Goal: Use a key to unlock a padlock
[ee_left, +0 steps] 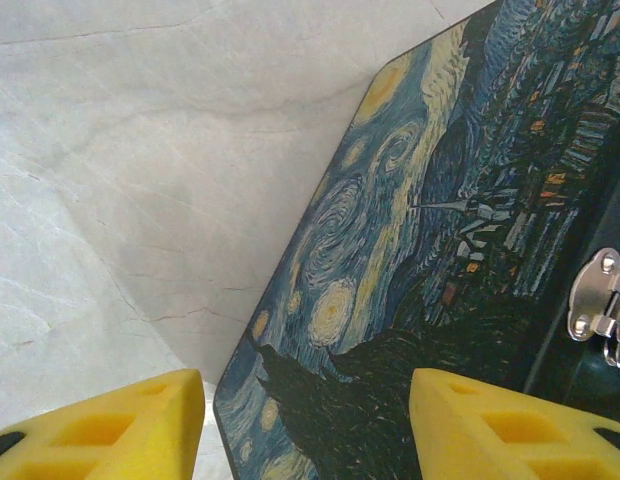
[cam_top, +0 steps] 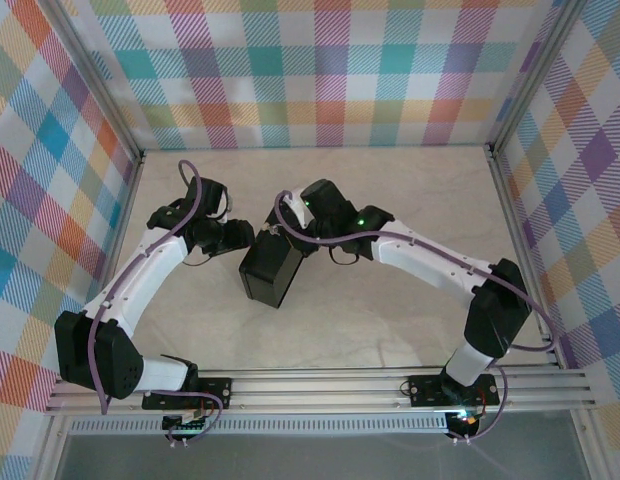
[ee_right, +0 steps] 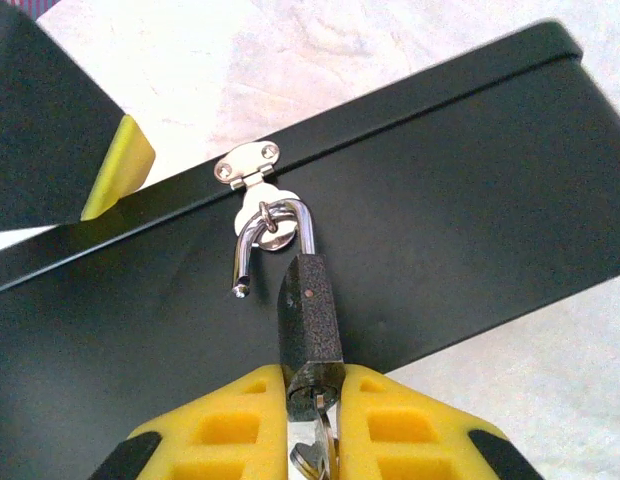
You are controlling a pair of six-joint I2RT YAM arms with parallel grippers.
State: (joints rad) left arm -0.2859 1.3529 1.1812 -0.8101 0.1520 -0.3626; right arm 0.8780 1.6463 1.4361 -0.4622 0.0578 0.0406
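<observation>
- A pale marble-patterned table (cam_top: 390,200) lies under both arms, inside walls of bright plaid.
- A black box (cam_top: 273,272) sits between the two grippers, near the middle of the table. Seen from the left wrist, its lid (ee_left: 410,250) carries a swirling blue-and-yellow starry-night painting.
- The left gripper (ee_left: 305,430) has its yellow foam fingers (ee_left: 100,425) spread well apart. The curved edge of the painted lid runs through the gap just ahead of them. One finger is over bare table and the other over the lid; whether either touches the box I cannot tell.
- The right gripper (ee_right: 315,400) faces the box's plain black side wall, its yellow pads (ee_right: 410,430) drawn close together and clamped on the padlock's lower end.
- The padlock (ee_right: 310,320), small and dark grey, sits at the right gripper's fingertips, its lower end between them. Its body points away from the gripper towards the box.
- The silver shackle (ee_right: 280,215) is sprung open, its free end out of the padlock body. Its loop is hooked through a ring on the box's metal hasp (ee_right: 248,165), straight ahead of the right gripper.
- The key (ee_right: 312,455), slim and silvery, shows in the narrow gap between the right pads, entering the padlock's lower end.
</observation>
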